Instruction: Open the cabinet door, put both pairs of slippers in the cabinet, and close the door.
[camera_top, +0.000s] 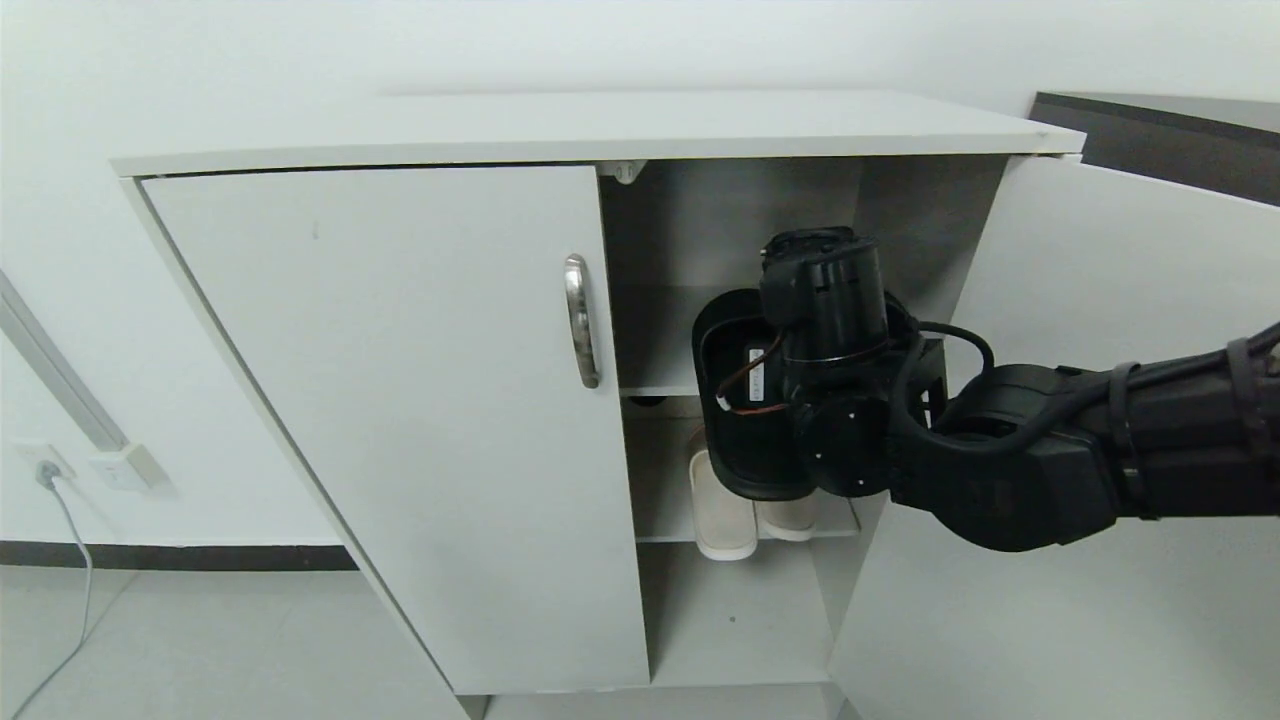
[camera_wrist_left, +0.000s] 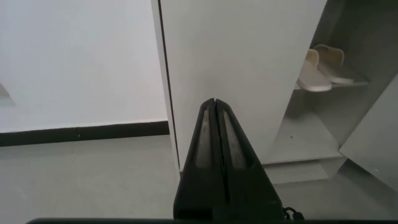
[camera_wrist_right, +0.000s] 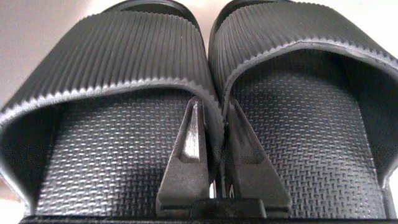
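Head view. White cabinet (camera_top: 600, 125) stands against the wall. Its left door (camera_top: 400, 420) is closed and carries a metal handle (camera_top: 582, 320). The right door (camera_top: 1090, 300) is swung wide open to the robot's right. The right arm (camera_top: 1000, 470) reaches into the open half. The black slippers (camera_top: 735, 420) hang at its wrist, standing roughly on end at the level of the upper shelf (camera_top: 650, 390). Whether they touch that shelf cannot be told. The fingers are hidden behind the wrist here. A pair of pale slippers (camera_top: 725, 515) lies side by side on the lower shelf (camera_top: 660, 535), heels outward, partly covered by the black pair in front. A wall socket (camera_top: 40, 465) with a cable sits low on the wall, far left.

Left wrist view. The left gripper (camera_wrist_left: 214, 104) has its fingers pressed flat together with nothing between them. It hangs above the grey floor (camera_wrist_left: 81, 180), pointing at the closed left door (camera_wrist_left: 236, 62). The pale slippers (camera_wrist_left: 323, 68) are on their shelf inside the open half, well apart from this gripper.

Right wrist view. The right gripper (camera_wrist_right: 214, 109) is clamped narrow on the black slippers (camera_wrist_right: 118, 106), pinching the two adjoining inner edges of the pair. One finger sits inside each slipper, under the ribbed straps.
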